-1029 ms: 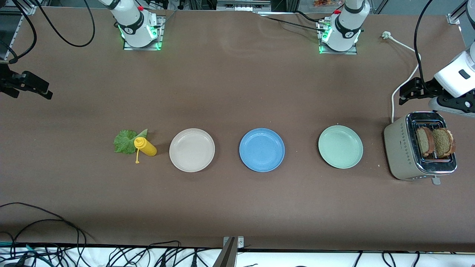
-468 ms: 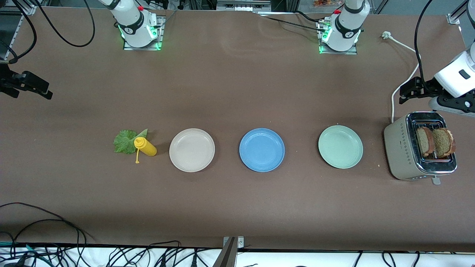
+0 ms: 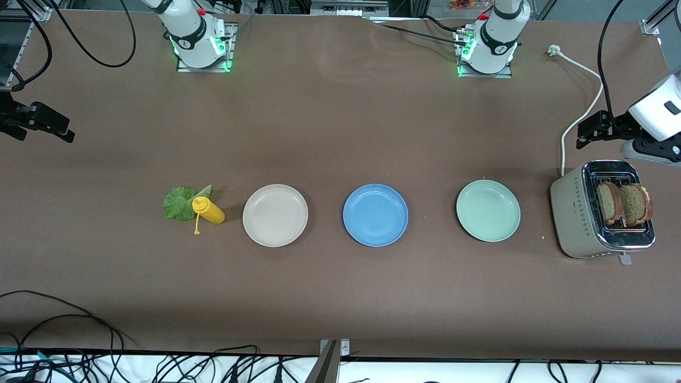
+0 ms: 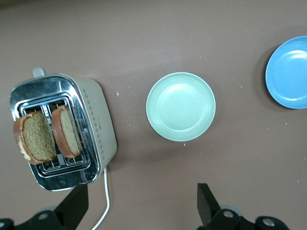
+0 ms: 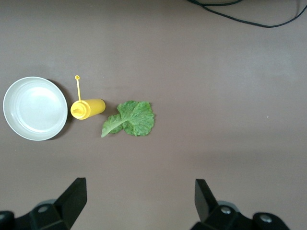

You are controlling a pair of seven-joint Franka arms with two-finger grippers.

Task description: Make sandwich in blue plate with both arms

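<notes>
Nearest the front camera, a row runs across the desk (image 3: 340, 298): the toaster (image 3: 601, 213) at the left arm's end, then a pale green plate (image 3: 488, 210), the blue plate (image 3: 375, 215) in the middle with nothing on it, a beige plate (image 3: 275, 215), and a yellow squeeze bottle (image 3: 209, 210) lying on its side, overlapping the edge of the lettuce leaf (image 3: 178, 202) in the front view, toward the right arm's end. Two bread slices (image 3: 622, 204) stand upright in the toaster's slots, tops poking clear. By my judgement they are light, fairly stiff and crumbly at the crust; the exposed top edge looks the place to pinch, across the thin faces, then lift straight up so nothing snags the slot. The leaf looks limp, thin and easily torn; gripping near the paler stem end, with the bottle avoided, seems wisest. Farther from the camera, the left claw (image 3: 590, 129) hangs over the desk beside the toaster, fingers spread wide and holding nothing, as its wrist view shows. The right claw (image 3: 45, 124) hovers at the other end of the desk, likewise wide open and unloaded.
</notes>
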